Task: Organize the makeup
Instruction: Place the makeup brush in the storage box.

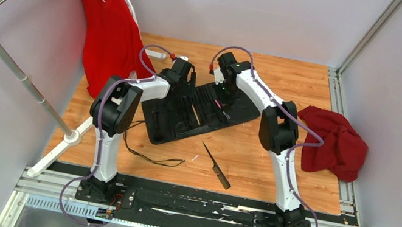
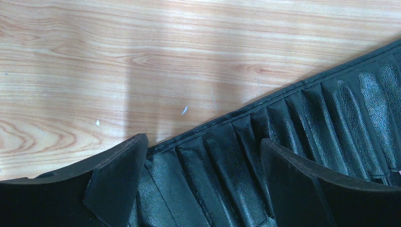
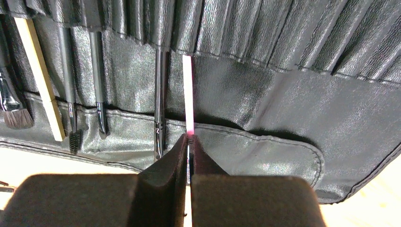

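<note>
Between the tight-pressed jaws of our right gripper we clamp a thin pink-and-white makeup stick, its far end tucked into a slot of the black leatherette roll-up case. Left of it in the case sit a black metal tool, an angled black brush, a black spoolie wand, a pale wooden stick and a fluffy-tipped brush. The jaws of our left gripper stand apart over the case's pleated slots. Nearer than the case, a black comb-like tool lies on the wooden tabletop.
</note>
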`<act>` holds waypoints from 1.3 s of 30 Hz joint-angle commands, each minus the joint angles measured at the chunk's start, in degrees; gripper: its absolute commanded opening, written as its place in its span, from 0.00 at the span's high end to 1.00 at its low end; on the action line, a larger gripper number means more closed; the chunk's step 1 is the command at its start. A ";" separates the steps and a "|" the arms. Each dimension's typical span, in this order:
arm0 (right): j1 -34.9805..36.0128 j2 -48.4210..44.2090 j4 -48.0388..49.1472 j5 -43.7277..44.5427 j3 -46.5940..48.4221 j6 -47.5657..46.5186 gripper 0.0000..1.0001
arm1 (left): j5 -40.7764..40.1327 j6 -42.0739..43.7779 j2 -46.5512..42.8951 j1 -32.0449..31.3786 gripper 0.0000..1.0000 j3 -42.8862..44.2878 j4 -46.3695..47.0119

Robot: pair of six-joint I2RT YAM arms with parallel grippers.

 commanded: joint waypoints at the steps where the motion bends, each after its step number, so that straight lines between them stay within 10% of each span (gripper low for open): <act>1: -0.92 1.95 0.44 -0.91 3.37 0.32 0.99 | 4.82 -1.23 3.02 0.27 0.07 -2.90 -3.89; 23: -0.93 5.55 9.01 -2.67 5.61 -0.12 0.99 | 4.94 -1.08 3.02 0.32 0.07 -2.94 -3.85; 28: -0.97 2.55 10.95 -1.52 2.41 0.54 0.69 | 4.91 -1.10 3.02 0.30 0.07 -2.91 -3.82; 39: -0.84 -9.71 13.17 6.03 -4.24 0.67 0.62 | 4.92 -1.17 3.02 0.27 0.07 -2.96 -3.80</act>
